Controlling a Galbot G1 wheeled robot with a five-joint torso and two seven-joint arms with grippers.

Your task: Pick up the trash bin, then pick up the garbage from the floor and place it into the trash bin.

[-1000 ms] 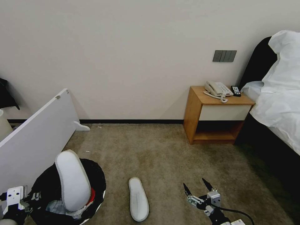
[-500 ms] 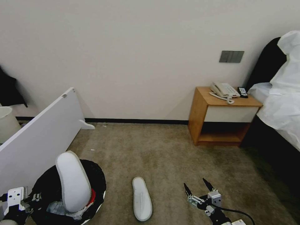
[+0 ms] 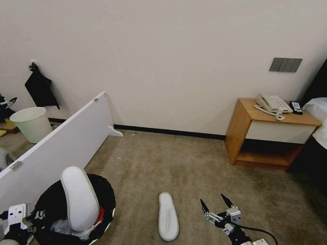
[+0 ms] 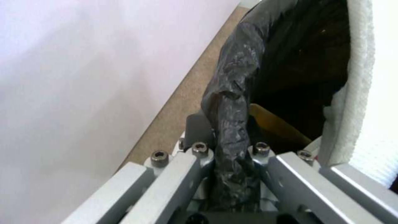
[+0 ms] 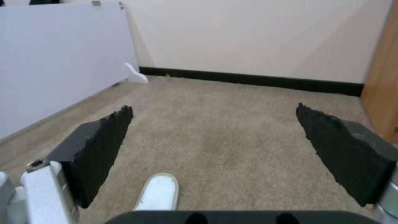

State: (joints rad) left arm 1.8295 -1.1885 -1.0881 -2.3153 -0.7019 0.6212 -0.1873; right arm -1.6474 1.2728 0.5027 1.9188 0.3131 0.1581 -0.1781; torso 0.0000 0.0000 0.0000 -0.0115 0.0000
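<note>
Black-lined trash bin [image 3: 102, 194] and two white slippers.
One slipper [image 3: 79, 199] stands upright in the bin; the other slipper [image 3: 168, 216] lies flat on carpet right of the bin.

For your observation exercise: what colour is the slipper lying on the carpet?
White. The slipper lies flat on the brown carpet, clearest in the head view.

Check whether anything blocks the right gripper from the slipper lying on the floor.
Nothing visible does. The right gripper hangs with jaws open over bare carpet, and the slipper on the floor lies just to its left, apart from it.
</note>
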